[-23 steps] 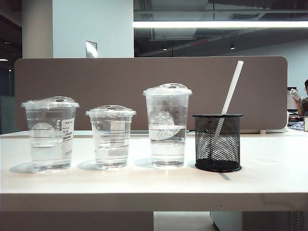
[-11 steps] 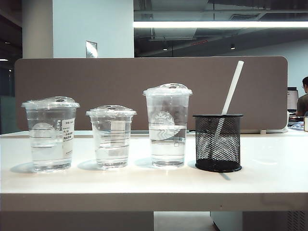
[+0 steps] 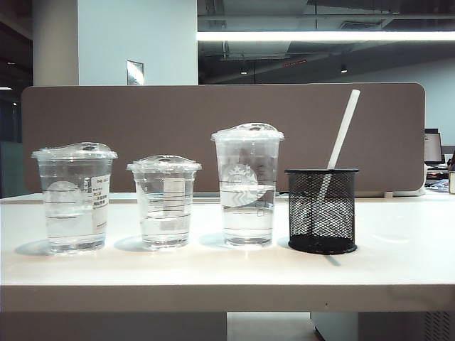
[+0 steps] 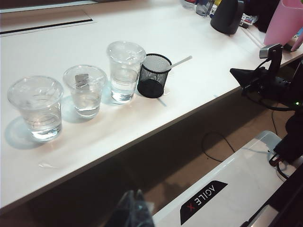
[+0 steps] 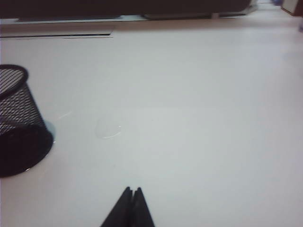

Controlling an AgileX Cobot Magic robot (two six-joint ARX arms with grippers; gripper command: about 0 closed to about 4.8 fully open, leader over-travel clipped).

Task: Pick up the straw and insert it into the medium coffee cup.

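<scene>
Straw (image 3: 342, 130) sits untouched, leaning in the black mesh holder (image 3: 321, 210), top end tilting away from the cups — so the step in hand, I'd say, is the approach and pick. In the exterior view neither arm shows. Counting away from the holder: the tall cup (image 3: 247, 185) just beside it, then the short cup (image 3: 164, 201), then the medium coffee cup (image 3: 74, 196) farthest off, with its white label. All three are lidded and hold some water. I'd grab the straw on the bare stretch above the holder's rim and lift along its lean so the holder doesn't tip. The carry then has to clear two lids, so go high.

Left wrist view: the left gripper (image 4: 134, 212) hangs off the table, out past the front edge of the table (image 4: 156, 126), well away from the holder. It's a dark blur and I can't tell whether the fingers are apart or together. The medium coffee cup (image 4: 38, 106) stands about as near that front edge as the holder does, so watch that edge on the way in.

Right wrist view: the right gripper (image 5: 132, 190) has its fingers pressed together, empty, low over bare tabletop. The holder (image 5: 19, 123) is off to one side of it, with plenty of open surface on the other.
</scene>
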